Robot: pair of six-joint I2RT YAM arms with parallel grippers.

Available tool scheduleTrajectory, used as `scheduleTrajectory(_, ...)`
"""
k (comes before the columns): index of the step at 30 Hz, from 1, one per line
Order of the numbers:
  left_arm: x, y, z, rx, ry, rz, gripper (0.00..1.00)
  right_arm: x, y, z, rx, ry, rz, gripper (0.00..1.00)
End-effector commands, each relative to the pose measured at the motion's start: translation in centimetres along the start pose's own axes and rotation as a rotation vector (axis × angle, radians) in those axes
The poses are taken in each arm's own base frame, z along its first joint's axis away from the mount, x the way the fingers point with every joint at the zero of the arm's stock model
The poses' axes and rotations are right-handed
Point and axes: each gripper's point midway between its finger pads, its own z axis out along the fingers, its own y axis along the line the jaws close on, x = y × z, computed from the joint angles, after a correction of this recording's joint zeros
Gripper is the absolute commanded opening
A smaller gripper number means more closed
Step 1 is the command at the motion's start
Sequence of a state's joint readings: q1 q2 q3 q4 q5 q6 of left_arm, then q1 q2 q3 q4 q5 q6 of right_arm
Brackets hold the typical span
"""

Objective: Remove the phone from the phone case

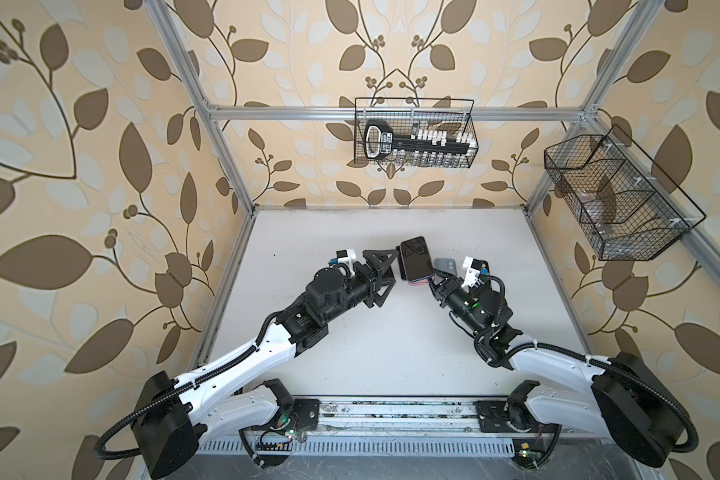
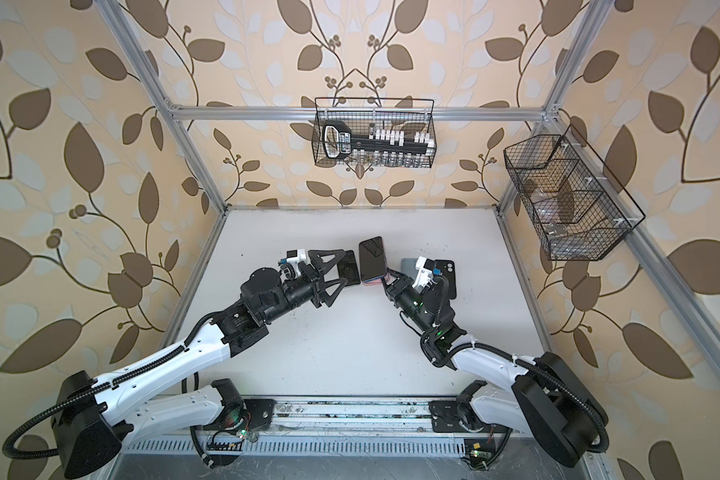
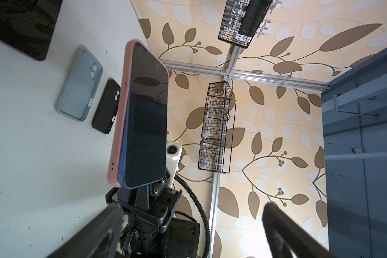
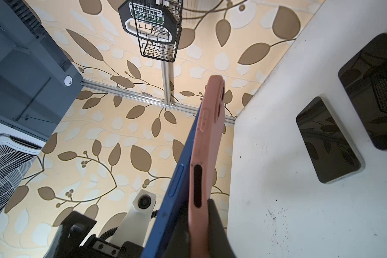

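Currently the right gripper is clamped tight on the lower end of a blue phone with a dark glass screen. It holds the phone up off the white tabletop, screen tilted up and toward the left arm. The phone sits partly in its pink rubbery phone case. In both wrist views the blue side rail shows bare beside the pink rim along the lower stretch, while the top corner is wrapped by the case. In both top views the raised phone stands near the middle of the table, toward the back. The left gripper stands just beside it, its black triangular fingers spread wide with nothing between them, neither touching phone or case. Flat on the table lie a clear bluish empty case and a small black empty case, side by side but apart. Two more dark-screened phones lie face up on the table: a silver-edged phone and a larger phone in a dark purple case.
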State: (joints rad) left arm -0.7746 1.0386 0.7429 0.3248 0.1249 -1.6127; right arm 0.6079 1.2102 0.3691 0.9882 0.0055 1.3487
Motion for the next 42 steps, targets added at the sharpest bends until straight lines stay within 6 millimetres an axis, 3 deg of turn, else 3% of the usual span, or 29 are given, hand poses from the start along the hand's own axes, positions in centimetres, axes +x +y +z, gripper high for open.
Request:
scheduleTrajectory(1, 0.4, -1.1, -0.1, 0.04, 0.0, -0.038, 0.99, -1.5, 5.2, 0.7, -0.168, -0.085, -0.016, 0.0)
scheduleTrajectory(15, -0.2, 0.1, 1.2, 0.047, -0.027, -0.059, 0.99, 0.4, 5.8, 1.5, -0.203, -0.084, 0.0, 0.0)
scheduleTrajectory(29, -1.2, -1.1, 0.1, 0.091, -0.096, -0.031, 0.97, 2.2, 5.4, 1.6, -0.198, -0.055, 0.007, 0.0)
scheduleTrajectory(42, -1.9, -0.2, 0.3, 0.074, -0.125, -0.015, 0.91, 4.1, 5.3, 2.2, -0.208, -0.019, 0.017, 0.0)
